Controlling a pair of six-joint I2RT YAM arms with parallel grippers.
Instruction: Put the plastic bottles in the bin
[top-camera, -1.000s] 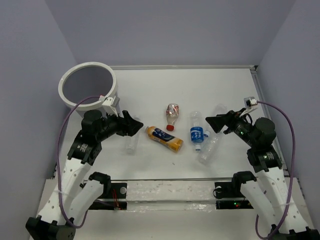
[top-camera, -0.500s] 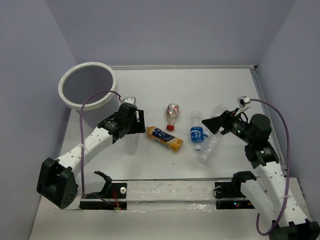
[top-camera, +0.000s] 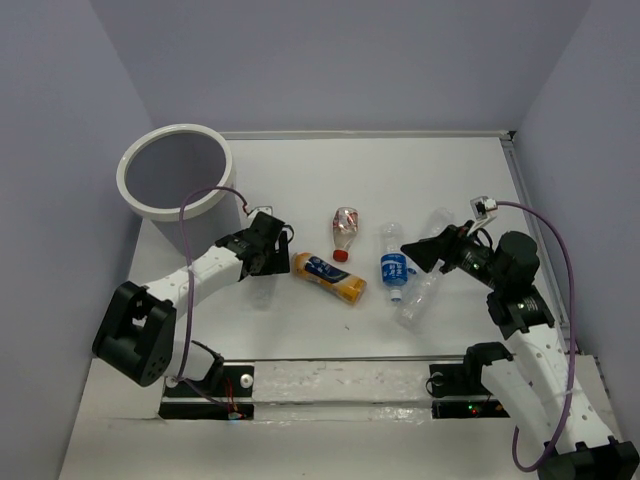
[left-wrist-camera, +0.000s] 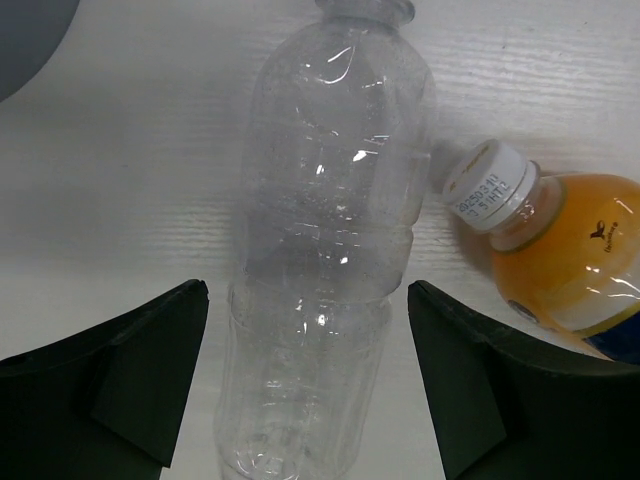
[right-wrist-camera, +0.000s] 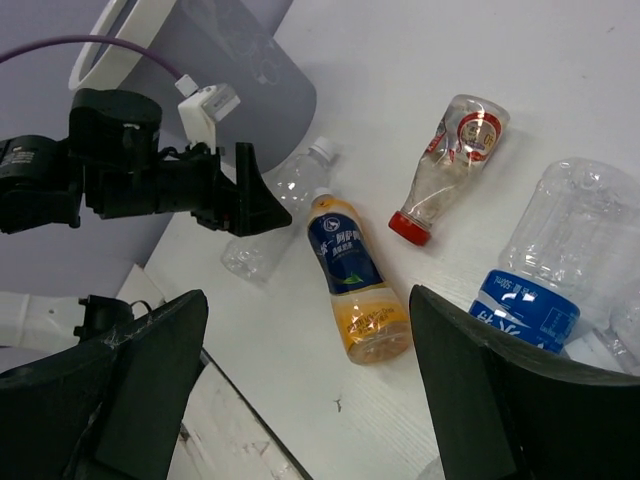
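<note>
My left gripper (top-camera: 268, 255) (left-wrist-camera: 308, 380) is open, low over a clear unlabelled bottle (top-camera: 263, 286) (left-wrist-camera: 330, 250) lying on the table. Its fingers (left-wrist-camera: 110, 380) stand on either side of the bottle's body with gaps showing. Beside it lies the yellow-orange bottle (top-camera: 330, 277) (left-wrist-camera: 575, 260), white cap towards the gripper. The red-capped bottle (top-camera: 345, 232) (right-wrist-camera: 450, 165), the blue-labelled bottle (top-camera: 393, 262) (right-wrist-camera: 545, 275) and another clear bottle (top-camera: 420, 298) lie further right. My right gripper (top-camera: 420, 250) (right-wrist-camera: 310, 390) hangs open and empty above them. The white bin (top-camera: 130, 190) (right-wrist-camera: 110, 45) stands at the far left.
A raised rail (top-camera: 535, 230) edges the table on the right, and grey walls close in the back and sides. The left arm's purple cable (top-camera: 195, 205) loops close to the bin's wall.
The left arm has stretched forward and down onto the clear bottle, and its jaws have spread wider. The right gripper has drifted slightly left. No bottle has moved.
</note>
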